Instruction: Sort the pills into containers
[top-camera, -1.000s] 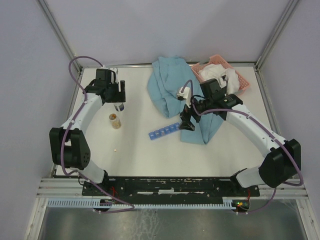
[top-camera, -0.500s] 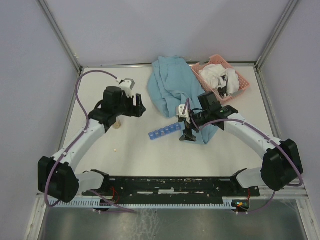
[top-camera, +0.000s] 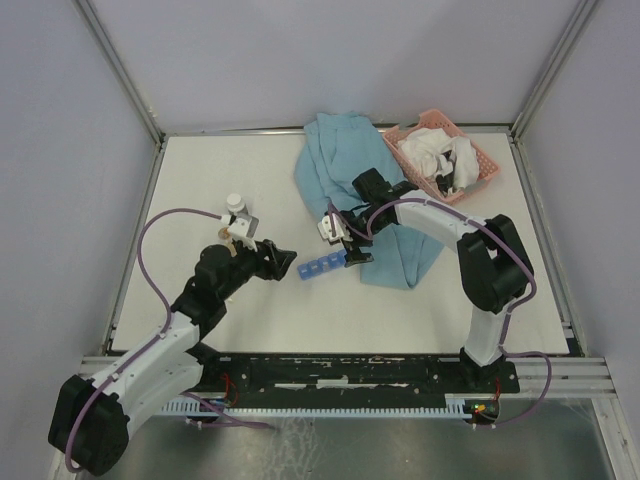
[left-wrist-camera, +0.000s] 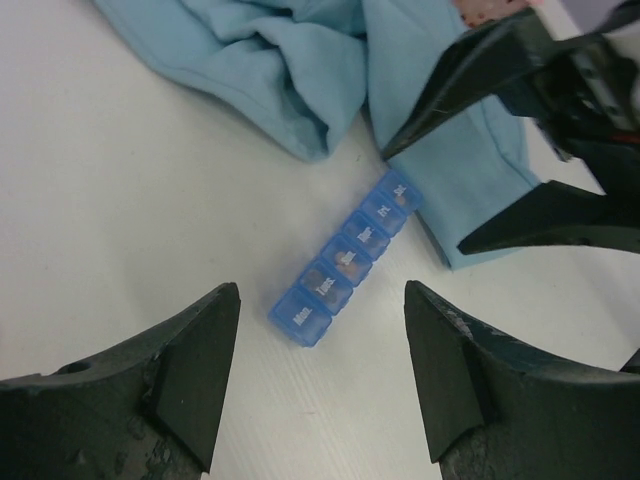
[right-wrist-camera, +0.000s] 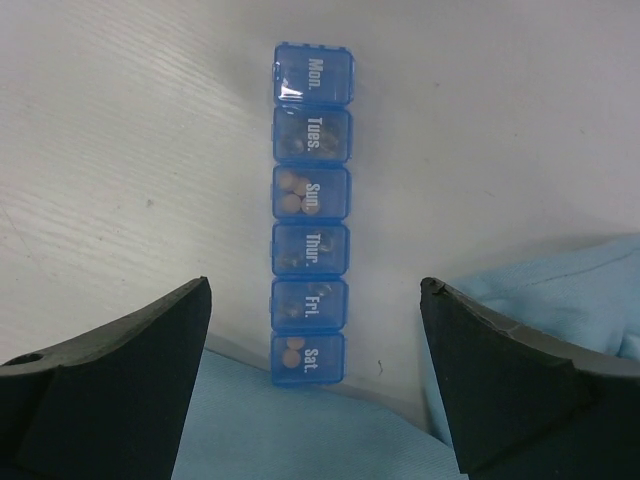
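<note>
From above, the pill strip (top-camera: 322, 266) lies on the counter (top-camera: 200, 190), near the middle. Your left claw (top-camera: 287, 266) is just beside one end of it. Your right claw (top-camera: 352, 256) is at the other end, by the edge of the blue cloth (top-camera: 335, 175). The pink basket (top-camera: 478, 160) sits well apart at the back.

In the left wrist view, your left claw (left-wrist-camera: 320, 300) is wide open and holds nothing. The pill strip (left-wrist-camera: 345, 262) lies slanted just ahead of the gap, and no finger touches it. The right claw (left-wrist-camera: 424, 200) is at the far end, also wide open and holding nothing.

In the right wrist view, the right claw (right-wrist-camera: 315, 290) gapes over the "Sat." end, which touches the cloth. Small tan pills (right-wrist-camera: 292, 190) show inside some boxes. I cannot tell if every lid is snapped shut.

Here is what could go wrong, I think. Your two claws are very near each other, so if both move in they may bump. The strip looks light, so a push from one finger could slide or flip it. If a lid is loose, pills would spill out. The cloth under one end could also make the strip tip when you grab it.
</note>
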